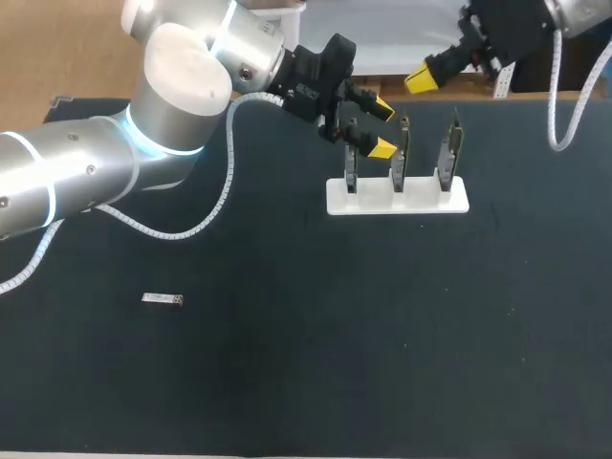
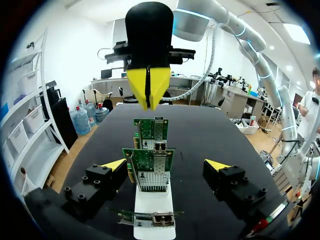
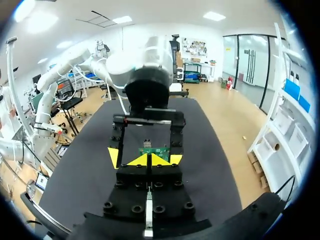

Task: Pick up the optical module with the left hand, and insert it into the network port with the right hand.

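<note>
The optical module (image 1: 163, 299) lies flat on the dark counter (image 1: 335, 373), out on the left side and well apart from both arms. Nothing is touching it. The left tool (image 1: 382, 128) hangs at the far end of the counter with its yellow-tipped fingers spread wide, holding nothing. It sits just beside the white stand (image 1: 397, 199). Three green network cards (image 1: 401, 145) stand upright in a row on that stand, and in the left wrist view they line up ahead of the gap between the fingers. The right tool (image 1: 422, 78) is over the counter's far edge, facing the left one across the cards, its two tips pressed together with nothing visible between them.
</note>
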